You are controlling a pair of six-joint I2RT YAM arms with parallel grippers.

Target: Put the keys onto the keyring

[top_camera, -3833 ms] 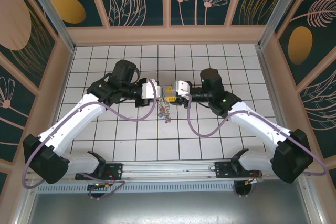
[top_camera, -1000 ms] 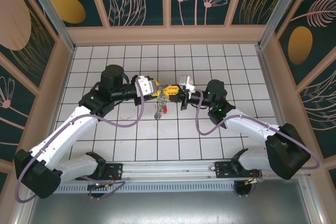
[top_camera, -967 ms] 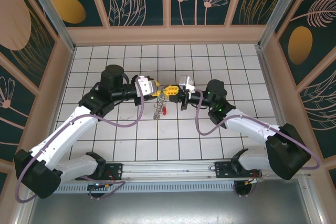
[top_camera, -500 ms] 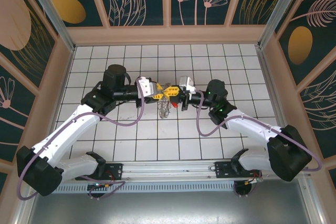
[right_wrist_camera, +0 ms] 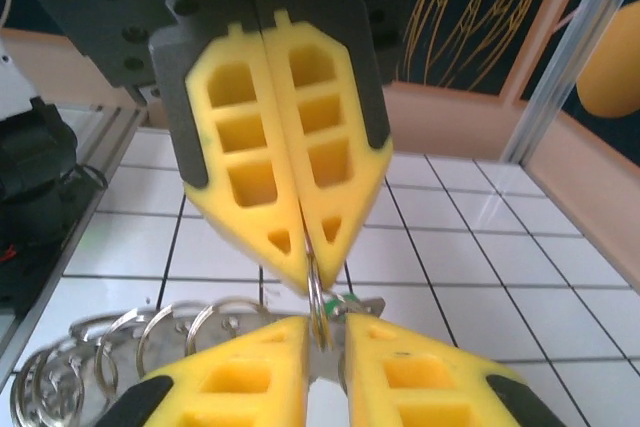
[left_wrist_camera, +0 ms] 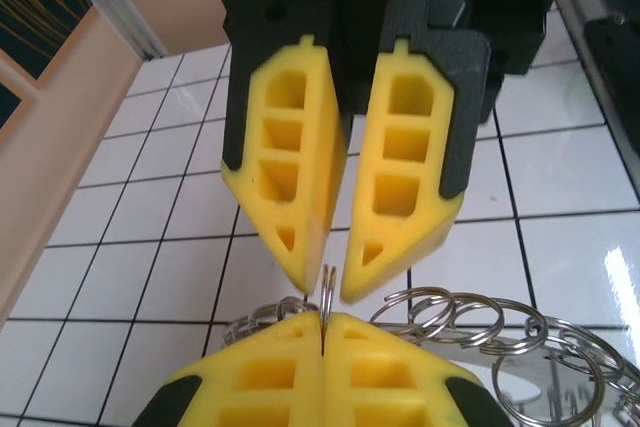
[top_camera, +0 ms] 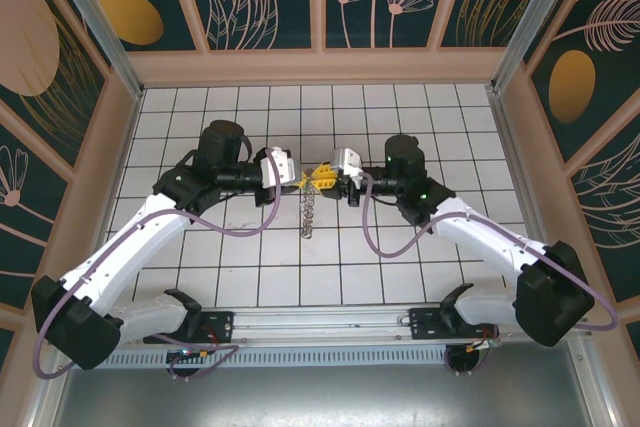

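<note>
The keyring (top_camera: 310, 215) hangs as a chain of silvery wire loops below both grippers, above the middle of the table. My left gripper (top_camera: 301, 179) is shut on one thin loop, which stands upright out of its yellow fingertips (left_wrist_camera: 300, 332). The rest of the keyring (left_wrist_camera: 480, 317) hangs down below. My right gripper (top_camera: 325, 175) faces it tip to tip and is open a little, with the same loop in the gap (right_wrist_camera: 325, 325). A green key head (right_wrist_camera: 345, 300) peeks out behind that loop. The other keys are hidden.
The white tiled table (top_camera: 420, 247) lies below, with free tiles all round the hanging chain. Wooden walls (top_camera: 320, 67) close the back and both sides. The two arms arch in from the near rail (top_camera: 320, 327).
My left gripper has closed onto the loop and my right gripper is a little less open. Both have stayed about in place, and the chain now hangs straighter.
</note>
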